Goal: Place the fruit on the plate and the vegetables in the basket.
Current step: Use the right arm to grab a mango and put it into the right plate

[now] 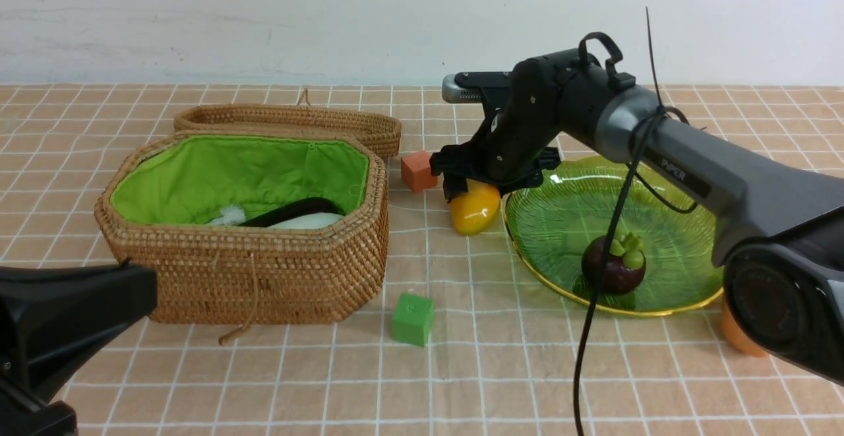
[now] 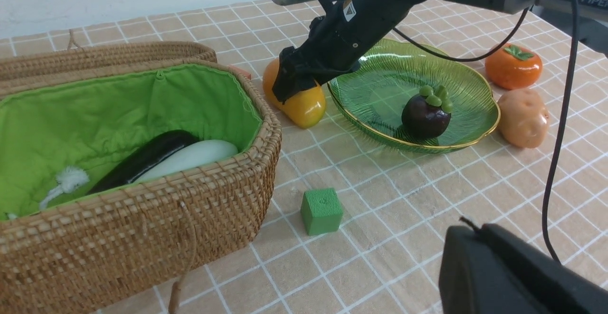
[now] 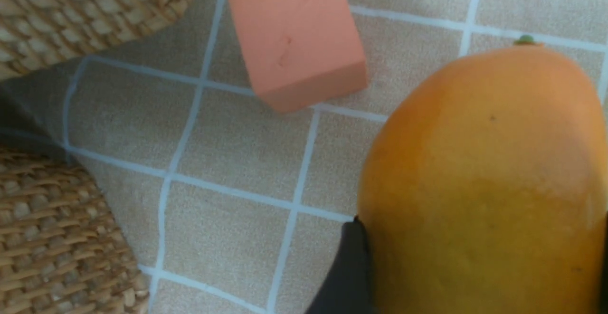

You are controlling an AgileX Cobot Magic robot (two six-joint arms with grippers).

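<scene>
Fruit so far: only the dark purple toy mangosteen with the green cap [image 1: 613, 264] sits in the big translucent green glass plate with the gold rim [image 1: 679, 231]. The glossy yellow-orange toy mango [image 1: 473, 215] lies on the tiled desk [image 1: 527, 370] just beside that plate. The right claw [image 1: 478, 188] is down over it with its jaws spread wide on either side, can't tell if it's actually squeezing. The orange toy persimmon [image 2: 513, 66] and lumpy tan toy potato [image 2: 523, 117] sit on the desk, on the plate's side away from the basket. The dark purple toy eggplant [image 2: 142, 157] and white toy radish [image 2: 190, 157] lie side by side in the green-lined woven wicker basket [image 1: 264, 271]. The left claw [image 2: 494, 261] is closed, well apart from everything
</scene>
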